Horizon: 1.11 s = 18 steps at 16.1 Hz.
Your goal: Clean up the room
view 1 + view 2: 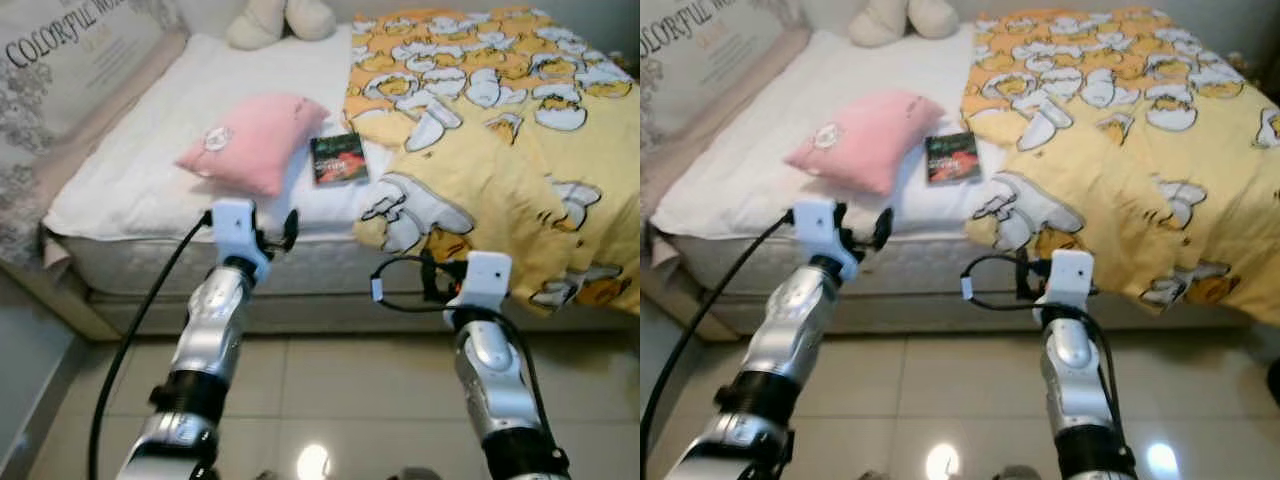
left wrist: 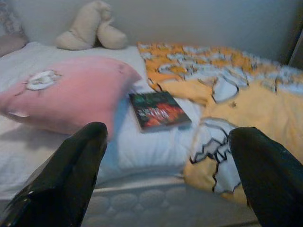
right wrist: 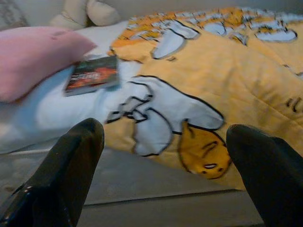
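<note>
On the bed [image 1: 150, 170], book [image 1: 339, 158] beside pink pillow [image 1: 255, 140].

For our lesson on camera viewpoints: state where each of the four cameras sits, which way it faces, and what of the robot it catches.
Left eye: on the head, looking down at the bed; both silver arms show.
Right eye: beside it, same scene.
Left wrist: along the open left tool, toward the pink pillow and book.
Right wrist: along the open right tool, toward the yellow blanket.
All four views share the book.
</note>
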Tool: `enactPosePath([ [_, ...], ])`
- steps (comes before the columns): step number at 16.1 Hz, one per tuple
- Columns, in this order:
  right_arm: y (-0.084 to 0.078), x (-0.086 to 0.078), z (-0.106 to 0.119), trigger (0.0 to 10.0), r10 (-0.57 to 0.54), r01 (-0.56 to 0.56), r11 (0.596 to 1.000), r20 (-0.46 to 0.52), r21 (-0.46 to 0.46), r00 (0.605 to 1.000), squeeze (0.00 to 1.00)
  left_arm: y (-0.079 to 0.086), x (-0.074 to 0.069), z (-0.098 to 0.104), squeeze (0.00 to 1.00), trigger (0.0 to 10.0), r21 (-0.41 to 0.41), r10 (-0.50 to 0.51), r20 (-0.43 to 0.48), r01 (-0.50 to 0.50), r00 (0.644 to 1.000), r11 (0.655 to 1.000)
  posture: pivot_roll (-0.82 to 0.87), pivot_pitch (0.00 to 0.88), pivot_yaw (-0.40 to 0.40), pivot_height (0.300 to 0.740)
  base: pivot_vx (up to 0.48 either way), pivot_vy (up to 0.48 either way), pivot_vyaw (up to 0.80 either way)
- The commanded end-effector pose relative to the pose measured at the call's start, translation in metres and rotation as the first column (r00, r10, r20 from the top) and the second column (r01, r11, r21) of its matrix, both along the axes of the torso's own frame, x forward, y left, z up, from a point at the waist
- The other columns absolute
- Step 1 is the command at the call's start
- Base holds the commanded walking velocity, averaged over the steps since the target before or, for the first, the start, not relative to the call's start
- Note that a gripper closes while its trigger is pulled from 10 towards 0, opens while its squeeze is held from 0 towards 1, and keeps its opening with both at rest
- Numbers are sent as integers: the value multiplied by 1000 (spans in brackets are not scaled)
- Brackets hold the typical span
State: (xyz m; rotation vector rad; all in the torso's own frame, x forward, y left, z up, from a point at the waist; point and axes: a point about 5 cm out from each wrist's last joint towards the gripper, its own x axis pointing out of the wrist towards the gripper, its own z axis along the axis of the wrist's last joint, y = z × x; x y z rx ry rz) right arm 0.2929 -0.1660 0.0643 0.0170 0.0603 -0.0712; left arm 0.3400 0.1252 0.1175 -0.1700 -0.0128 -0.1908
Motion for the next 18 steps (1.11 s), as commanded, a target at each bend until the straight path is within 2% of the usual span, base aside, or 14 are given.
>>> enactPosePath([
  [1,13,6,11,10000,41,-41,999,54,-7,998,0,28,0,-13,0,10000,-70,139,-89,-145,986,987,-227,0,92,740,0,480,0],
  [4,8,5,15,10000,39,-38,999,82,-15,996,0,30,-5,-16,0,10000,-8,133,-76,-134,988,991,-222,0,91,740,0,480,0],
  [5,4,6,19,10000,40,-36,999,103,-41,994,0,30,-7,-19,0,10000,30,130,-75,-128,989,991,-221,0,93,740,0,480,0],
  [6,2,9,31,10000,49,-38,996,153,-76,987,0,29,-8,-22,0,10000,113,140,-75,-131,987,985,-222,0,93,740,0,0,0],
  [8,2,13,40,10000,58,-43,995,183,-88,981,0,28,-7,-17,0,10000,81,133,-48,-129,990,988,-227,0,91,740,229,0,0],
  [12,8,13,38,10000,75,-61,994,175,-85,982,0,24,-4,-14,0,10000,45,133,-44,-131,990,990,-225,0,84,740,464,0,0],
  [13,8,10,40,10000,85,-61,991,203,-120,975,0,24,-6,-11,0,10000,42,119,2,-119,993,992,-225,0,83,740,450,0,0],
  [14,5,5,40,10000,77,-47,989,220,-139,972,0,25,-11,-7,0,10000,86,96,67,-101,993,991,-225,0,82,740,472,0,0],
  [15,1,1,38,10000,58,-26,990,226,-141,972,0,25,-16,-7,0,10000,100,87,95,-97,992,990,-225,0,82,740,480,0,0],
  [16,-7,-23,22,10000,59,-22,983,200,-180,978,0,18,-43,-18,0,10000,151,8,137,-29,991,988,-225,0,84,740,469,0,0],
  [18,-13,-51,-1,10000,92,-63,973,123,-221,988,0,15,-67,-37,0,10000,153,-14,91,0,996,988,-219,0,84,740,403,139,0],
])
